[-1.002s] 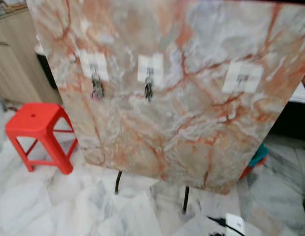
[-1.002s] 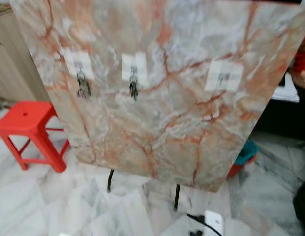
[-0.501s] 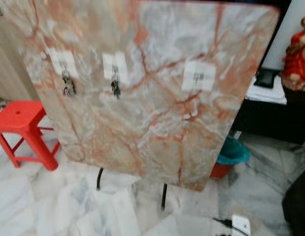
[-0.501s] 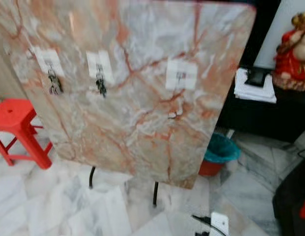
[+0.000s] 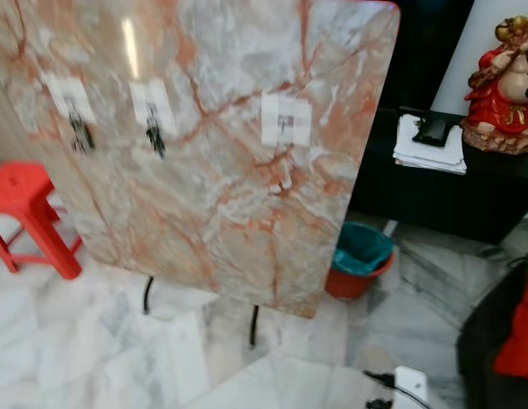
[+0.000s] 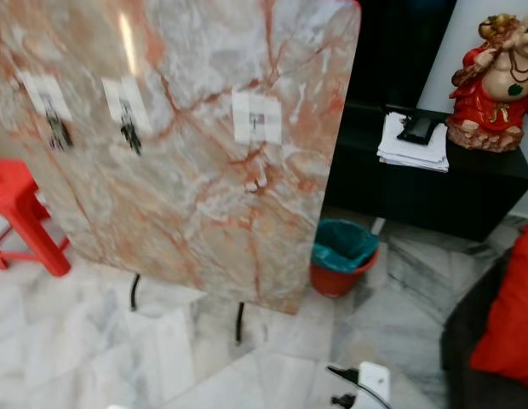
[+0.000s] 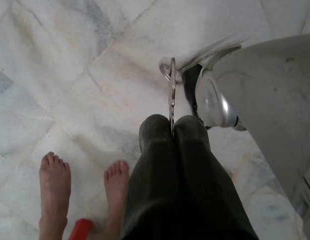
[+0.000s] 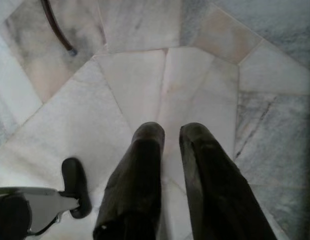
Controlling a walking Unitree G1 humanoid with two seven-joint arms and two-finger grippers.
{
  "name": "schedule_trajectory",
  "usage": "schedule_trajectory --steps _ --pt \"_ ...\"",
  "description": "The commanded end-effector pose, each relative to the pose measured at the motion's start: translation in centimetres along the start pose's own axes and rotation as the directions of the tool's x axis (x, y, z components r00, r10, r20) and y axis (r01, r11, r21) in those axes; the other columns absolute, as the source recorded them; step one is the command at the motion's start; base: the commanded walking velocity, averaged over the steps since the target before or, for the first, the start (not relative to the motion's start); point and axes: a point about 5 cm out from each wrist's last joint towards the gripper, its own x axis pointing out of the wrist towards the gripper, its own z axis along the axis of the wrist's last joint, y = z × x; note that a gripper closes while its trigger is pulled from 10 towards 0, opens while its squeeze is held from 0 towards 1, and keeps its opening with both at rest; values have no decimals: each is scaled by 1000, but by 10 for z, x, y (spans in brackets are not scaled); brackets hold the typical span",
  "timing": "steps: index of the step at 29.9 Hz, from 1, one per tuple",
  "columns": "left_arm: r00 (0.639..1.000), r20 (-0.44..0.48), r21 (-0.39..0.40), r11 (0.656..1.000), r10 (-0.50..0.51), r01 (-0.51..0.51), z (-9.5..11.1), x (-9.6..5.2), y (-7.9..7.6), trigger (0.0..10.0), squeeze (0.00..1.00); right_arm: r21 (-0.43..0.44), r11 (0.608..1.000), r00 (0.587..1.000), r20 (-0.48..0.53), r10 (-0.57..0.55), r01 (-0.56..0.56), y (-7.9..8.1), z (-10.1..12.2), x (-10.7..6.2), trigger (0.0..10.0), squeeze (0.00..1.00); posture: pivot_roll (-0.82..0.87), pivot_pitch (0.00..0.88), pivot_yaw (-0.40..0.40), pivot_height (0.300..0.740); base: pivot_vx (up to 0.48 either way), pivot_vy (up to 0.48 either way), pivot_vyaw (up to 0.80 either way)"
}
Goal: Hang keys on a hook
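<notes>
The left gripper [image 7: 172, 131] is pinched shut on the keys [image 7: 171, 82], fingers pressed together with the flat blade and its ring poking out past the tips. It hangs low, pointed at the marble floor [image 7: 70, 60], so the keys ride edge-on and gripped by the shank; that leaves the ring free, which is probably the part meant to go over a hook. A person's bare feet [image 7: 80, 187] stand on the floor below it, beside a bit of red.

The right gripper [image 8: 167, 137] also points at the floor, its fingers slightly parted with nothing between them, idle.

Ahead stands the marble board [image 5: 204, 170], leaning back on thin black legs [image 5: 254, 324]. It carries three white pads: the two on its left side each already hold a dark bunch, while the third hook [image 5: 285, 120], toward the board's right edge, is bare. That one looks like the target, and the step in hand is still the approach, since the keys are held above the floor, well apart from the board.

Left of the board is a red stool [image 5: 30, 213]. Right of the board a teal-lined bin [image 5: 359, 260] sits by its foot, behind it a black cabinet [image 5: 451, 200] with papers [image 5: 427, 146] and a red figurine [image 5: 501, 94]. The white piece with its cable seen in front of the board's right side is part of the right arm.
</notes>
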Motion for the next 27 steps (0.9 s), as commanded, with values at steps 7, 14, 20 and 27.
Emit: schedule_trajectory --steps 7,14,20,27 --pt "955 279 -93 993 99 -75 76 3 13 10000 0 -8 1000 1000 4 -28 28 -12 0 -1 10000 0 125 11 -41 740 0 0 0" --pt "706 691 -100 988 156 -120 186 -31 33 10000 0 -11 999 1000 1 -30 30 -13 -1 -2 10000 0 128 0 -35 740 0 0 0" --pt "495 850 -125 982 179 -140 229 -80 28 10000 0 -11 1000 1000 2 -27 27 -13 -2 -2 10000 0 133 0 -37 740 0 0 0" --pt "352 927 -78 985 129 -155 248 -122 10 10000 0 -19 1000 1000 5 -23 23 -14 -2 -2 10000 0 130 0 -40 740 0 0 0"
